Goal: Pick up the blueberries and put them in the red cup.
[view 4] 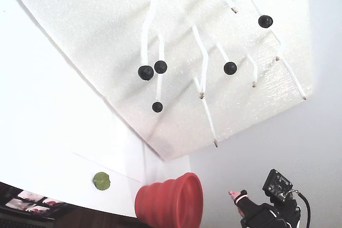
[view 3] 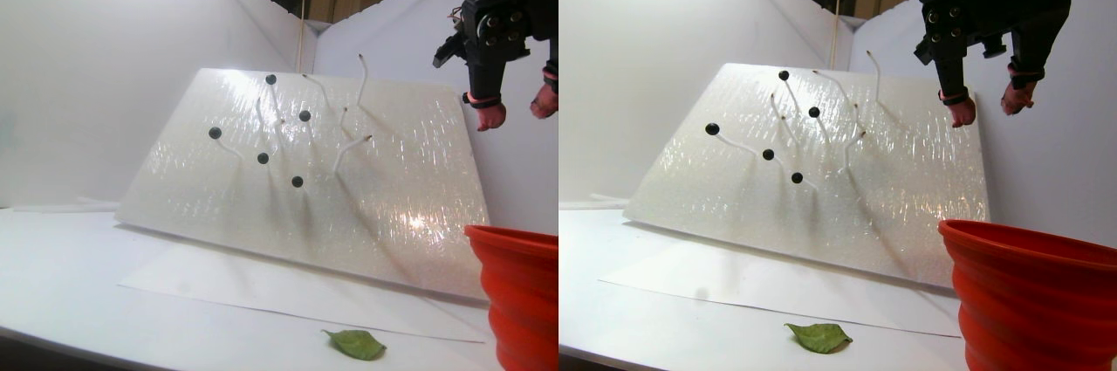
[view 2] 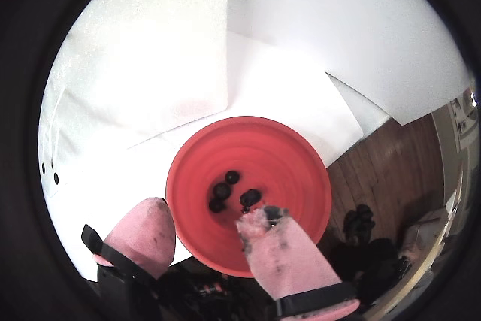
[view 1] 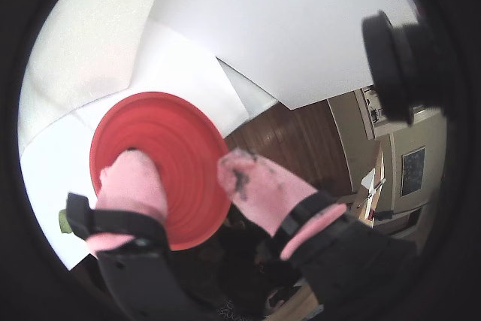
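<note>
The jaws hang open and empty above the red cup, which stands at the desk edge holding several blueberries; five more blueberries sit on the tilted foam board.

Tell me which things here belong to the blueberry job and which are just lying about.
Job: blueberries on board stems, more in the cup; red cup; gripper, open above the cup.
Lying about: green leaf; paper sheet; white board, which only holds the stems.
</note>
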### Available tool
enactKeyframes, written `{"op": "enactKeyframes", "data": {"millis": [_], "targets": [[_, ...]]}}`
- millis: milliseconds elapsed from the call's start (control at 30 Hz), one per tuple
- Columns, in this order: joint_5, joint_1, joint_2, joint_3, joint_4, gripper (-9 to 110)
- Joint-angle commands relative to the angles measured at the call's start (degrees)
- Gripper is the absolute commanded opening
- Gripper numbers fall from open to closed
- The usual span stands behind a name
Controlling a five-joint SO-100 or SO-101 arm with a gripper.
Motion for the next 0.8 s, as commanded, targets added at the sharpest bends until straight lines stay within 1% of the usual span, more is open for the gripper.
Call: {"op": "enactKeyframes", "data": {"millis": [0,233,767], "targets": [[0.09,-0.44,7.91,-0.62,0.18,16],[1.58,-3.34,11.78,0.09,3.16,16],[3.60,-9.49,15.73,0.53,5.36,15]]}}
